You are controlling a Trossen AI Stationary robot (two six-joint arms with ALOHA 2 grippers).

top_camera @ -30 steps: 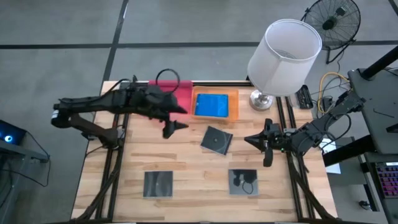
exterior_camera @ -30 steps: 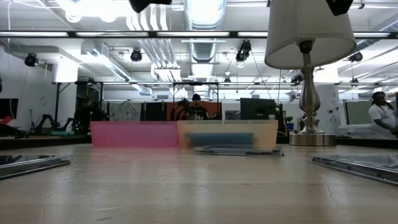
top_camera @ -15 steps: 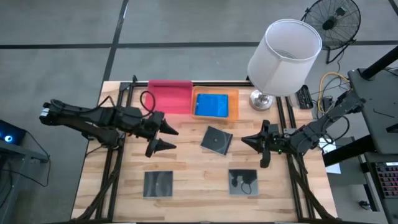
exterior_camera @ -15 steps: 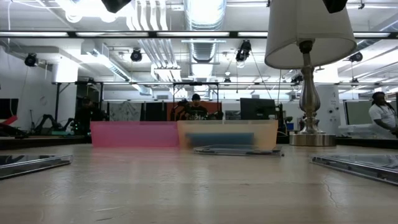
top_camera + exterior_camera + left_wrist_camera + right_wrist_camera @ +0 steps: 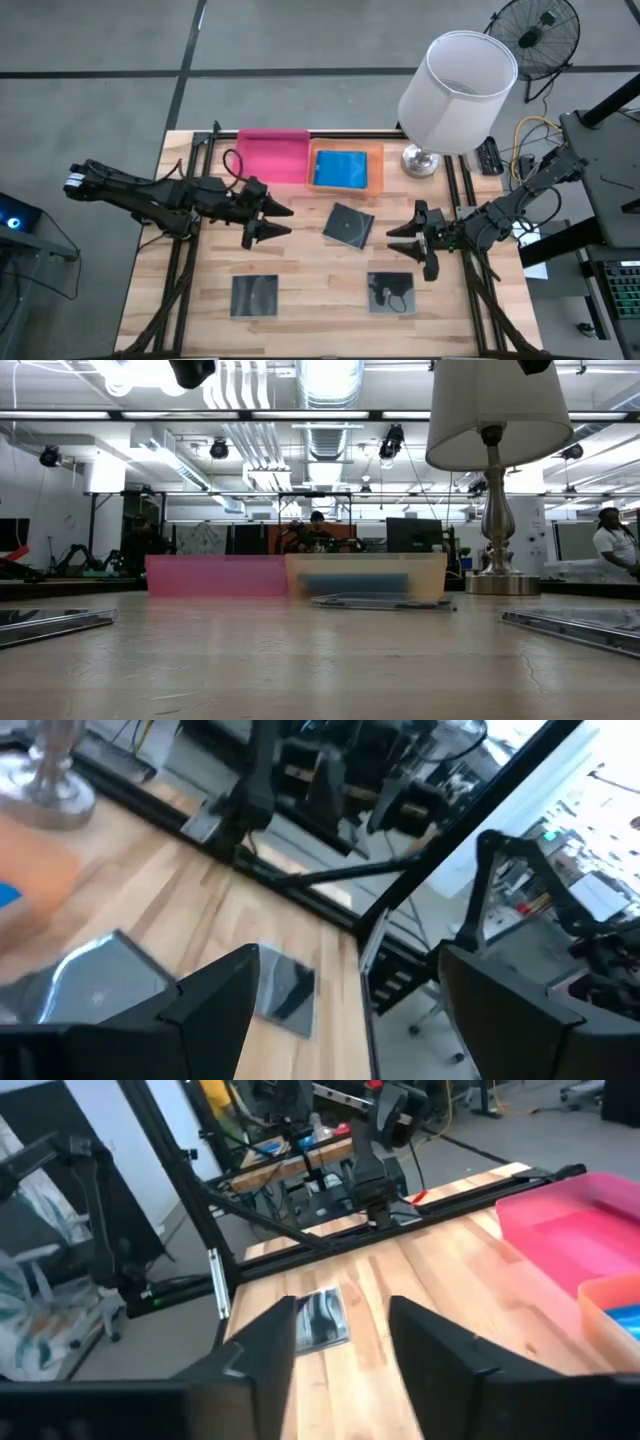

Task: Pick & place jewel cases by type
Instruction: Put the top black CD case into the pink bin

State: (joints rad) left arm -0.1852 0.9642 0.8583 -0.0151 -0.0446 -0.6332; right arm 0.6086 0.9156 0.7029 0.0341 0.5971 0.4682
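Wooden planks make up the surface [image 5: 300, 265], ringed by a grey concrete floor, with a white-shaded lamp [image 5: 458, 90] at its one-o'clock corner and a fan [image 5: 540, 32] on the floor beyond; the low view looks out on a busy workshop with people far back. Sorting looks part done: a bright blue case [image 5: 340, 168] lies in the orange tray [image 5: 376, 170] at twelve o'clock, put there by type, while the pink tray [image 5: 272, 155] just beside it at eleven shows nothing inside. Three dark glossy cases wait on the planks, loose and well apart: one tilted near the middle [image 5: 349, 225], one at seven o'clock [image 5: 255, 295], one at five o'clock [image 5: 391, 292]. Other blue cases cannot be made out. Left end effector [image 5: 268, 221] hovers at nine o'clock, fingers spread wide and holding nothing, aimed toward the middle case. Right end effector [image 5: 404, 242] sits at three o'clock, fingers parted with a gap between them, empty too. Judging by that, a dark case for the pink tray seems next
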